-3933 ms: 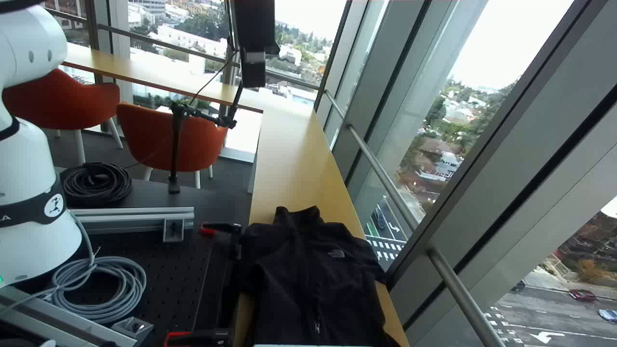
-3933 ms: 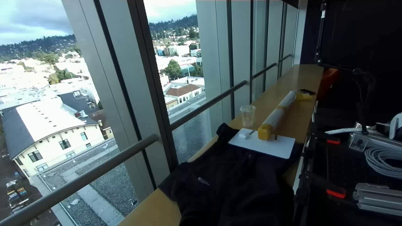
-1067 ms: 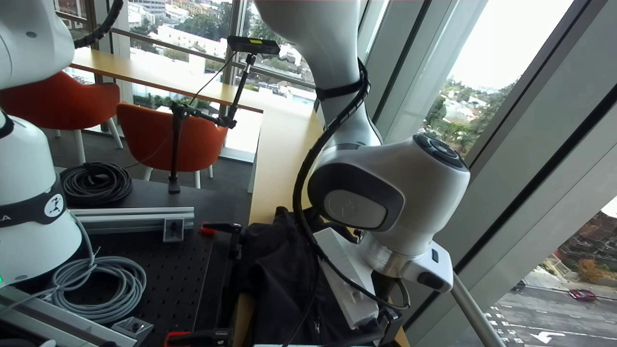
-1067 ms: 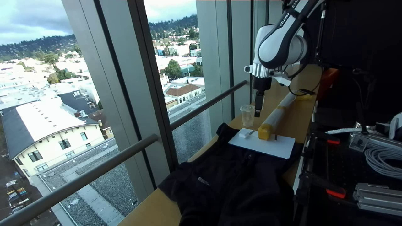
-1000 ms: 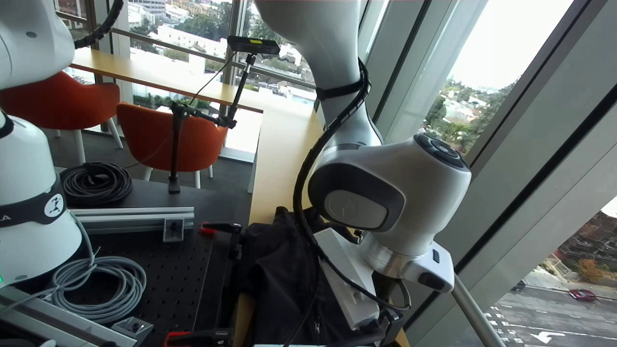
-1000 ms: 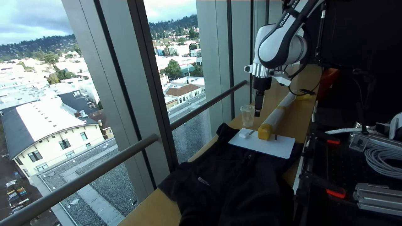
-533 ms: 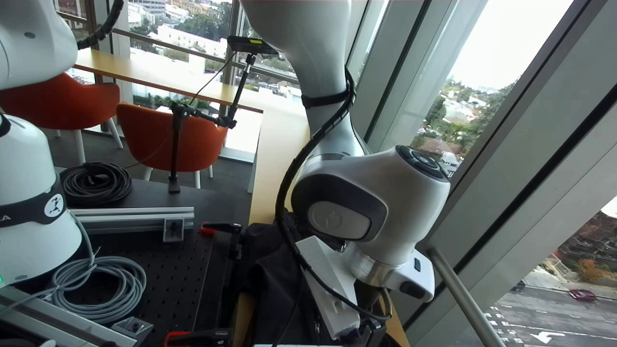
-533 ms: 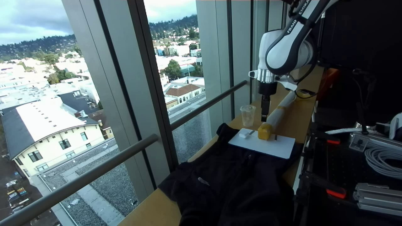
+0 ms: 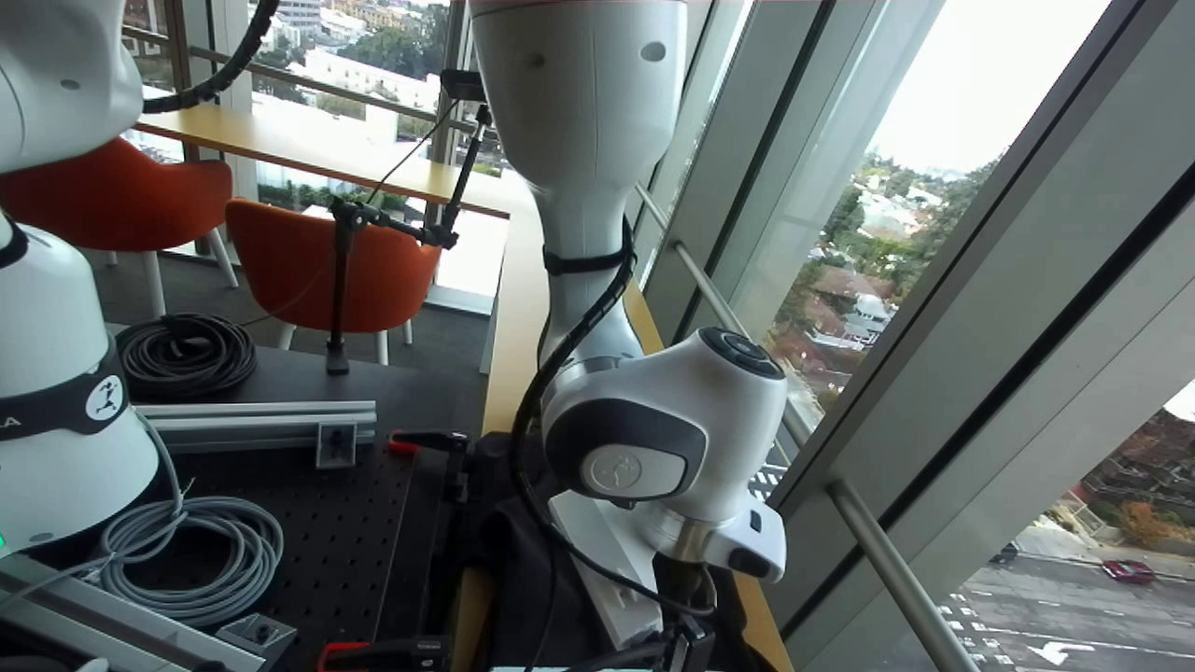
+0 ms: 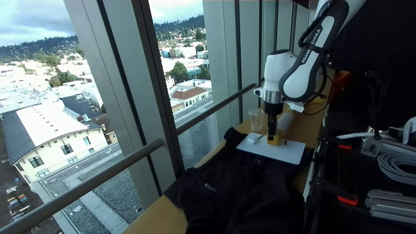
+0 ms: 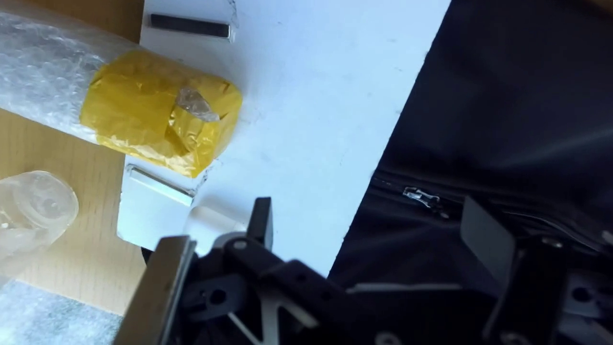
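Note:
My gripper (image 11: pixel 366 220) is open with nothing between its fingers. In the wrist view one finger is over a white board (image 11: pixel 306 120), the other over a black jacket (image 11: pixel 503 120) near its zipper pull (image 11: pixel 421 195). In an exterior view the gripper (image 10: pixel 272 135) points down above the board (image 10: pixel 266 150), in front of the yellow-taped end of a bubble-wrapped roll (image 10: pixel 286 123). That roll also shows in the wrist view (image 11: pixel 153 110). A small white block (image 11: pixel 210 225) on the board is partly hidden by a finger. A clear cup (image 11: pixel 36 206) stands beside the board.
The wooden counter (image 10: pixel 156 217) runs along windows with a metal railing (image 10: pixel 214 107). Clamps with red ends (image 9: pixel 403 443) grip the counter edge. A grey cable coil (image 9: pixel 196 560) lies near the robot base. A camera stand (image 9: pixel 341 289) and orange chairs (image 9: pixel 331 266) stand behind.
The arm was out of the counter area at first, then came in over it. In the last second the gripper has moved lower and closer to the board. The objects have not moved.

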Robot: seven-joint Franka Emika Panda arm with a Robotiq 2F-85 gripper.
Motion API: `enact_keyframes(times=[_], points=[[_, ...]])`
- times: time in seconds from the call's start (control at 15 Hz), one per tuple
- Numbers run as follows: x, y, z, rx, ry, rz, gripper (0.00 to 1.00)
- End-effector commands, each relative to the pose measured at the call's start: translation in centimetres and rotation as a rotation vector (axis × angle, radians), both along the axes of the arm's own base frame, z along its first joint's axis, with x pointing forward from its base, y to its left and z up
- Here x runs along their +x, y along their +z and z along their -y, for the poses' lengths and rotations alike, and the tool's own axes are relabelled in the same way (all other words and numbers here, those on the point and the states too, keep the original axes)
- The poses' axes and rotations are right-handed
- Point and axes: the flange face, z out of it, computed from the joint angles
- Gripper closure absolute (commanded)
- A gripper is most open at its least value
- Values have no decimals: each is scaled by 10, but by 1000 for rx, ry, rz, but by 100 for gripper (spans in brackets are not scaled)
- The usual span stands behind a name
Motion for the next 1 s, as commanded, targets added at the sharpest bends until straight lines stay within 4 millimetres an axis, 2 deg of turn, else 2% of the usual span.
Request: enact_keyframes(times=[0.0, 0.33, 0.93], points=[[24, -19, -17, -17, 28, 42, 0], [51, -51, -38, 6, 55, 43, 0], [65, -102, -73, -7, 134, 23, 0]])
